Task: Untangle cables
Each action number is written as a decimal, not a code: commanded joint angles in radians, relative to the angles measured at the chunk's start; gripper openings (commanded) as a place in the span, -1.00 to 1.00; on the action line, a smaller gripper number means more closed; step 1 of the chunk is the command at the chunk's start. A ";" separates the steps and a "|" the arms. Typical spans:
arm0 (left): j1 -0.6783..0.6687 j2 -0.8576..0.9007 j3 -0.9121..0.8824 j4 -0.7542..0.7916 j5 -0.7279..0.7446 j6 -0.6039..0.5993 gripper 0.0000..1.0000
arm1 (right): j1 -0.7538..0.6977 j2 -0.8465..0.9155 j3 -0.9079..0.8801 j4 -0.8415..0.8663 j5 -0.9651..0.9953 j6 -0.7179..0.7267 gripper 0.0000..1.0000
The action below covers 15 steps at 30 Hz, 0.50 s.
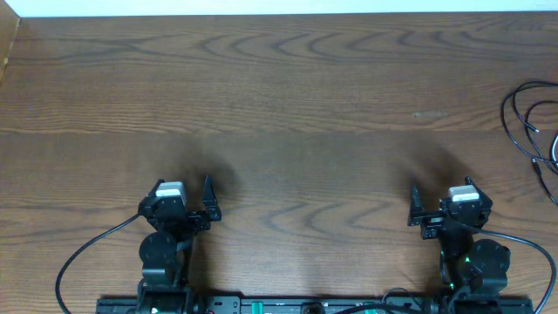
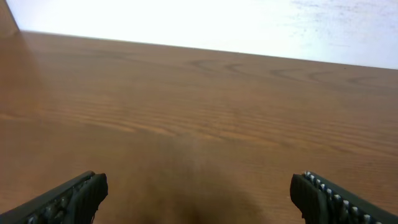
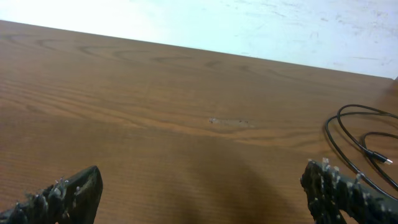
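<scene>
Thin black cables [image 1: 528,122] lie in loose loops on the wooden table at its far right edge, partly cut off by the frame. They also show in the right wrist view [image 3: 346,147], with a small plug end [image 3: 384,160]. My right gripper [image 1: 448,199] is open and empty near the table's front edge, to the left of and nearer than the cables, apart from them; its jaws [image 3: 202,193] are spread wide over bare wood. My left gripper [image 1: 179,199] is open and empty at the front left, far from the cables; its jaws [image 2: 199,196] are also wide apart.
The brown wooden table [image 1: 279,113] reaches to a white strip along its far edge [image 1: 288,7]. Thicker black wires run from both grippers toward the front edge.
</scene>
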 commanded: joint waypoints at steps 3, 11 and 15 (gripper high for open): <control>-0.001 -0.074 -0.013 -0.048 -0.042 0.054 1.00 | 0.003 0.002 -0.002 -0.005 0.011 -0.014 0.99; 0.003 -0.127 -0.013 -0.048 -0.042 0.055 1.00 | 0.003 0.002 -0.002 -0.005 0.011 -0.014 0.99; 0.004 -0.127 -0.013 -0.048 -0.041 0.054 1.00 | 0.003 0.002 -0.002 -0.005 0.011 -0.015 0.99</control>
